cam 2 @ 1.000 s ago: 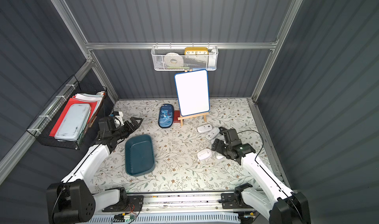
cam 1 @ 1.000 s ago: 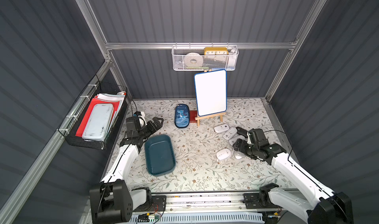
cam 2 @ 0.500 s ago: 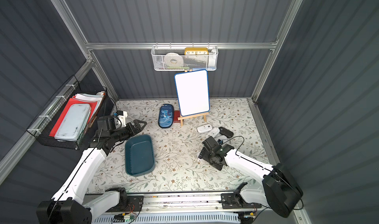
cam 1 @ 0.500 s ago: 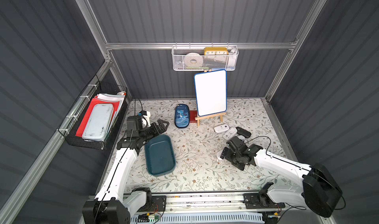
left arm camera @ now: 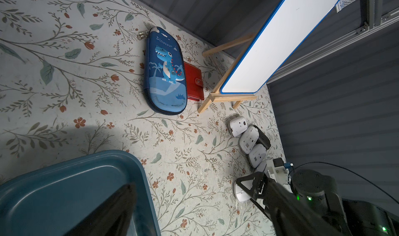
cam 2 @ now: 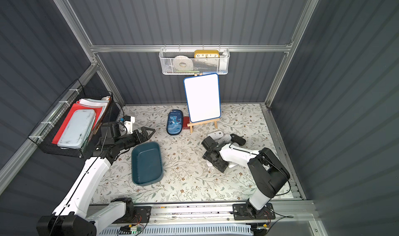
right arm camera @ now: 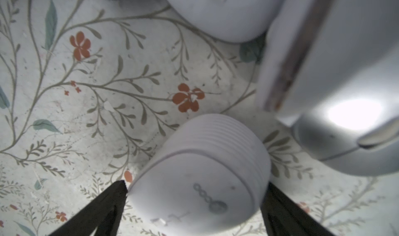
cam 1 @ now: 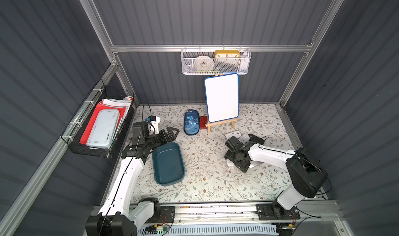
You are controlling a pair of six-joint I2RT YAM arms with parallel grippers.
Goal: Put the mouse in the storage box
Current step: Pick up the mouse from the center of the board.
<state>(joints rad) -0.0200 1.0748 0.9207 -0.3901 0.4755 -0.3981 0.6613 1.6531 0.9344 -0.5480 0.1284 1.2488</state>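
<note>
Straddling the white mouse [right arm camera: 198,181], my right gripper [cam 1: 235,162] has its jaws spread, with one black fingertip [right arm camera: 116,194] at each flank. I cannot tell whether the tips press its sides. The mouse lies flat on the floral desk [cam 1: 207,181], right of the middle and nearer the right edge. Just behind it, toward the back right corner, lie a row of other white mice [left arm camera: 246,141] and a black mouse [cam 1: 255,138]. The storage box [cam 1: 167,165] sits well apart, near the left edge, its long sides running front to back. My left gripper [cam 1: 172,133], jaws also wide, hovers at the box's rear rim.
</note>
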